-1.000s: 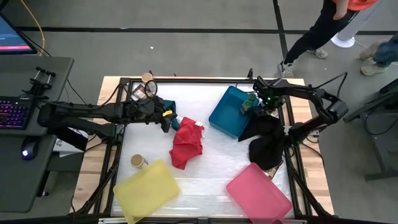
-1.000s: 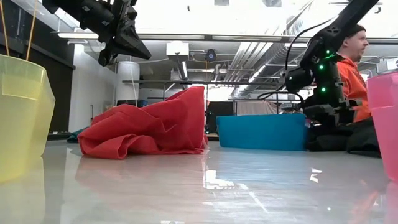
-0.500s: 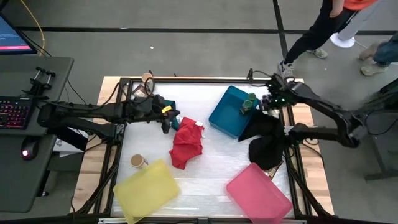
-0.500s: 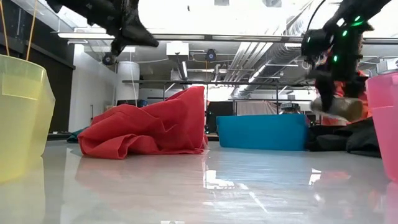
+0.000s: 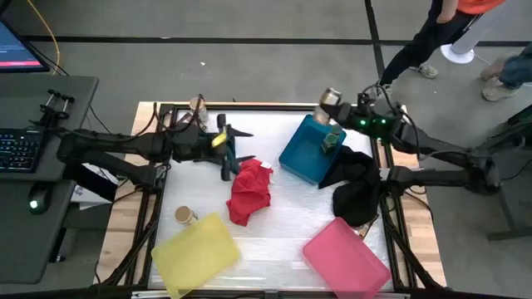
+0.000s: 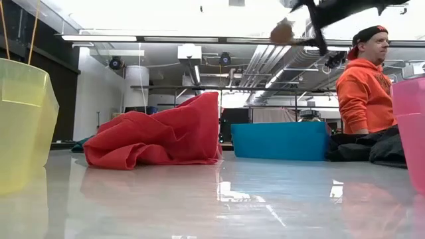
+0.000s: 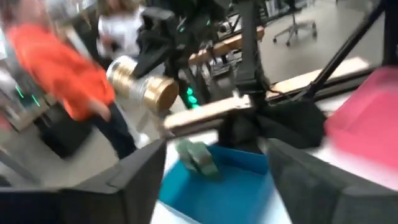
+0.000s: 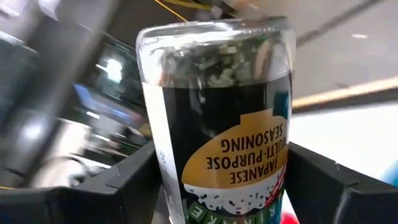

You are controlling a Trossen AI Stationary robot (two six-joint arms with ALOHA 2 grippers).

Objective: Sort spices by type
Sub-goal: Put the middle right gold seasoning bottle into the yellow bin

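The step in hand looks like a carry: the right gripper (image 8: 224, 180) is clamped on a seasoning jar (image 5: 330, 99), holding it in the air over the far corner of the blue tray (image 5: 301, 158), well clear of the table. A green-lid jar (image 5: 332, 139) lies inside that tray, so I judge the held one is bound for another place. The left gripper (image 5: 229, 154) hovers above the table just beside the red cloth (image 5: 249, 191), its fingers spread wide with nothing between them, and its camera faces the held jar (which hints at a hand-over, though that is only a guess). The next move calls for a steady crossing of the table, either into those waiting fingers or on to a tray of its own; a second tan-lid jar (image 5: 184, 216) lies by the yellow tray (image 5: 199, 253), which may be the meeting place, and the pink tray (image 5: 345, 257) sits nearer the right arm. The held jar is clear glass, filled with dark green flakes, with a dark and orange label reading Japanese multi-purpose seasoning and a gold-tan lid; smooth and round, it could twist in the grip if swung fast
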